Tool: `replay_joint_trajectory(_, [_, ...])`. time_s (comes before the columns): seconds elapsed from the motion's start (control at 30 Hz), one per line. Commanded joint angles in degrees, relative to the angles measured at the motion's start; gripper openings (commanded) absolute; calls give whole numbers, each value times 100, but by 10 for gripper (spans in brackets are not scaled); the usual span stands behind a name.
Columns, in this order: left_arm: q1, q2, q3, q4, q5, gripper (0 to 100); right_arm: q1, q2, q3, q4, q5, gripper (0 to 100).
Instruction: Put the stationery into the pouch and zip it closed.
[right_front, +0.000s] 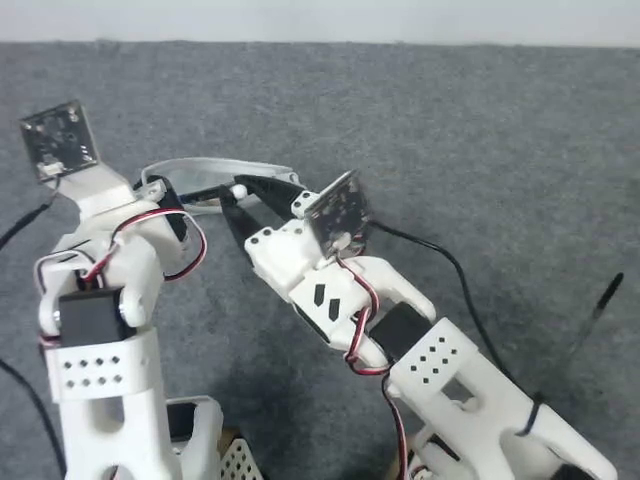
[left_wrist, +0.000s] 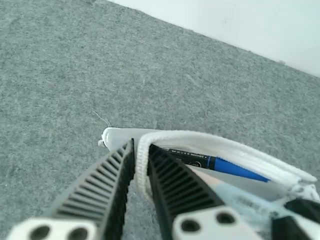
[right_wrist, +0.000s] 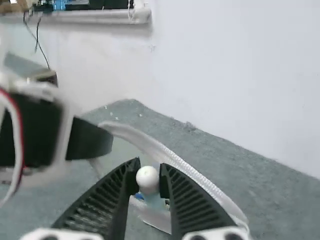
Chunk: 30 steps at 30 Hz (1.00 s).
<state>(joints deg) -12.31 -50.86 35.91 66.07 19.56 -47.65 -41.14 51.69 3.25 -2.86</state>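
A white-rimmed clear pouch (right_front: 205, 168) is held above the grey carpet between the two arms. In the left wrist view my left gripper (left_wrist: 140, 148) is shut on the pouch's white zipper rim (left_wrist: 220, 146), and a blue pen (left_wrist: 235, 168) lies inside. My right gripper (right_wrist: 148, 171) is shut on the round white end of a piece of stationery, right at the pouch's rim (right_wrist: 190, 176). From above, the right gripper (right_front: 236, 198) with the white-ended stationery (right_front: 238, 190) sits at the pouch's right end. The left gripper (right_front: 168, 200) is at its left end.
The thin black thing (right_front: 597, 305) far to the right is part of the right arm's cabling. The other arm's black-and-white body (right_wrist: 45, 135) stands close beside the right gripper. A white wall runs behind the carpet (right_front: 420, 110).
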Motion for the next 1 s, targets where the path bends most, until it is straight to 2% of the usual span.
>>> replay_joint_trajectory(0.0, [18, 141, -22, -97, 70, 11, 13, -13, -62, 92, 844, 6])
replay_joint_trajectory(0.2, [18, 141, -22, -97, 70, 11, -224, -75, -44, 207, 1530, 25])
replay_joint_trajectory(0.27, [18, 141, -22, -97, 70, 11, -330, -84, -44, 514, 1767, 102])
replay_joint_trajectory(0.4, [18, 141, -13, -97, 70, 11, -391, -84, -44, 673, 1749, 246])
replay_joint_trajectory(0.63, [18, 141, -13, -97, 70, 11, -356, -163, -62, 664, 1776, 159])
replay_joint_trajectory(0.97, [9, 141, -13, -97, 70, 11, -356, -1349, 97, 866, 1785, 2])
